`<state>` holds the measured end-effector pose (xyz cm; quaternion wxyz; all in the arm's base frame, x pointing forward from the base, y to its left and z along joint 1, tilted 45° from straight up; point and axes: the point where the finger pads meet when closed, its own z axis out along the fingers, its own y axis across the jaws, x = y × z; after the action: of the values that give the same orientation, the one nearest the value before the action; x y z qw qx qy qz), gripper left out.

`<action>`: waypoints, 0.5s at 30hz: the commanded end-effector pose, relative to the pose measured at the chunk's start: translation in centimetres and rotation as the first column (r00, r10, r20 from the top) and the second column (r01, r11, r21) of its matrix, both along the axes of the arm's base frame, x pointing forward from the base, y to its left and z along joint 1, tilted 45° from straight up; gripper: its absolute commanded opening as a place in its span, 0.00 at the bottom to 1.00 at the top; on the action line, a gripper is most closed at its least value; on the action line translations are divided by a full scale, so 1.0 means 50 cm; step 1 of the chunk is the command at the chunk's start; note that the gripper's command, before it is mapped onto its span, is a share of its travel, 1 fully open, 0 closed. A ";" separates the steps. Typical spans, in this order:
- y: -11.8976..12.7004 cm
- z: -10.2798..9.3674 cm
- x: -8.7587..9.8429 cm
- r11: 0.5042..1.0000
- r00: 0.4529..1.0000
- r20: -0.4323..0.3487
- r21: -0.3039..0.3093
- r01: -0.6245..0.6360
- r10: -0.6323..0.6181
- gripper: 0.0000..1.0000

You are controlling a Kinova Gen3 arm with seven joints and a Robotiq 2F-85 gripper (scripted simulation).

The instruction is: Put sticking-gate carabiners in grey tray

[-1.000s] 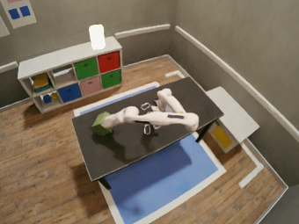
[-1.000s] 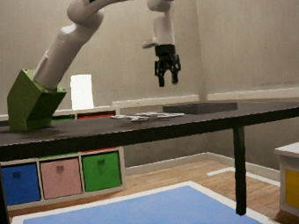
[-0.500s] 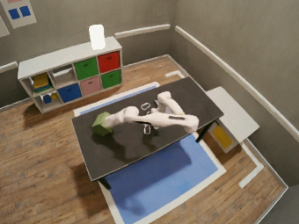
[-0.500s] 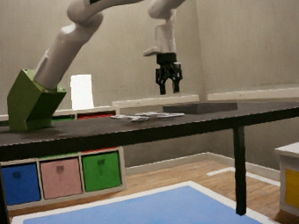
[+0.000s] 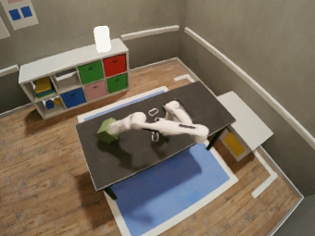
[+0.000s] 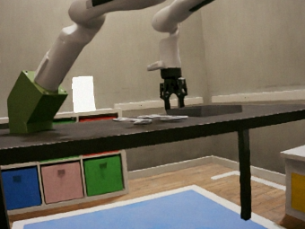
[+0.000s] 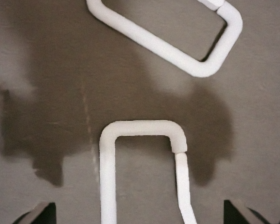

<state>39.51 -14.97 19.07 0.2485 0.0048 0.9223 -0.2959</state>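
Note:
Several white carabiners lie flat on the dark table (image 5: 125,165) (image 6: 112,135). In the wrist view one carabiner (image 7: 107,170) lies straight below me with its gate on the right side, and a second, tilted carabiner (image 7: 165,47) lies just beyond it. From the side they show as a low white cluster (image 6: 148,118). My gripper (image 6: 172,102) (image 7: 140,217) is open and empty. It points straight down and hangs a short way above the near carabiner, with a fingertip on either side of it. The grey tray (image 6: 204,110) lies on the table to the right of the cluster.
The arm's green base (image 5: 107,130) (image 6: 29,103) stands at the table's left end. A shelf with coloured bins (image 5: 74,77) stands by the back wall. A white side table (image 5: 245,118) stands beside the table's right end.

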 end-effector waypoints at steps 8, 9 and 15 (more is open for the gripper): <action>-0.017 -0.043 0.026 1.000 1.000 -0.001 0.012 -0.006 0.006 1.00; -0.017 -0.043 0.026 1.000 1.000 -0.001 0.012 -0.006 0.006 1.00; -0.017 -0.043 0.026 1.000 1.000 -0.001 0.012 -0.006 0.006 1.00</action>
<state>40.55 -16.10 17.19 0.2468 0.0021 0.9233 -0.2942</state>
